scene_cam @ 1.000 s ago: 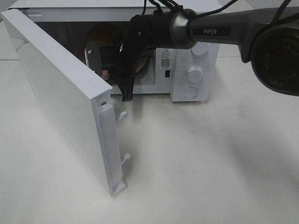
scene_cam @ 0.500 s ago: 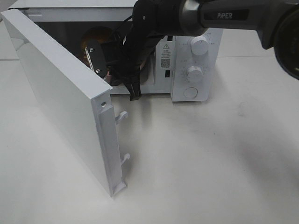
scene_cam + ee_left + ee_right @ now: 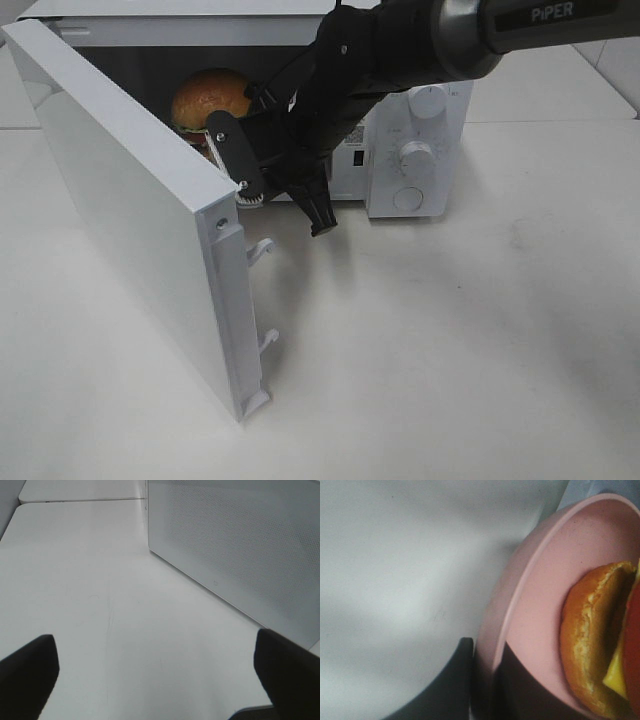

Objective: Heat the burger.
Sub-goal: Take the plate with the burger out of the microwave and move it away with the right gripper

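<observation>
Burger (image 3: pixel 208 97) sitting on pink plate (image 3: pixel 540 610) inside open microwave (image 3: pixel 420 150). Right tool (image 3: pixel 482 680) clamping plate rim; left tool (image 3: pixel 160 680) spread apart, empty. Likely light, soft, topple-prone: handling by plate rim, not bun.

From the high camera I see the bun top of the burger (image 3: pixel 209 95) and a little of the layers below it; the right arm (image 3: pixel 330 100) and the microwave door (image 3: pixel 130 210) cover most of its lower layers and the plate under it. On my right wrist view the burger (image 3: pixel 600 645) and pink plate (image 3: pixel 540 610) are cut off at the edge and blurred. The left end effector (image 3: pixel 155 667) shows only as two dark fingertips (image 3: pixel 27 672), cropped at the corners.
</observation>
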Motion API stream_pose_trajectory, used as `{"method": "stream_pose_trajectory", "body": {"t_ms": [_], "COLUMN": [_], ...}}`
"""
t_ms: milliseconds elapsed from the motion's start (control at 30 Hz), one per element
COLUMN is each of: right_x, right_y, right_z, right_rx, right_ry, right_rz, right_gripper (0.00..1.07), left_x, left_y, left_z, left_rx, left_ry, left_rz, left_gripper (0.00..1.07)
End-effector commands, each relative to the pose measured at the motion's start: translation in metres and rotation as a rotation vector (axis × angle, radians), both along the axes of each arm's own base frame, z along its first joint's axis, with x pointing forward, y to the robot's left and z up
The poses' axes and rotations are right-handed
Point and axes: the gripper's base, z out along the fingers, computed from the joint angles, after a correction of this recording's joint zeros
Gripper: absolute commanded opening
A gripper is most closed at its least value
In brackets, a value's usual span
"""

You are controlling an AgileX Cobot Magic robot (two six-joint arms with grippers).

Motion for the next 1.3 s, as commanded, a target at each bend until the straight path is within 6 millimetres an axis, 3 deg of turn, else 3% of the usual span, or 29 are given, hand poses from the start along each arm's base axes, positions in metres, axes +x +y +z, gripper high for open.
{"method": "stream_pose_trajectory", "body": {"t_ms": [33,567,1300], "right_x": [0.000,-0.026,-0.082], "right_y": [0.000,-0.014,-0.056], "right_z": [0.022,0.041,0.049], "right_rx": [0.049,0.057,0.041], "right_ry": [-0.096,-0.053,-0.059], "right_rz": [0.009,0.061,0.054], "right_gripper": [0.00,0.00,0.00], "left_x": [-0.002,-0.002,-0.002], "left_y": [0.000,0.000,0.000], "left_z": [0.000,0.000,0.000], "left_rx": [-0.005,-0.005,-0.005], "left_ry": [-0.017,-0.017,-0.017], "left_rz": [0.004,0.004,0.004], "left_gripper": [0.98,0.98,0.98]}}
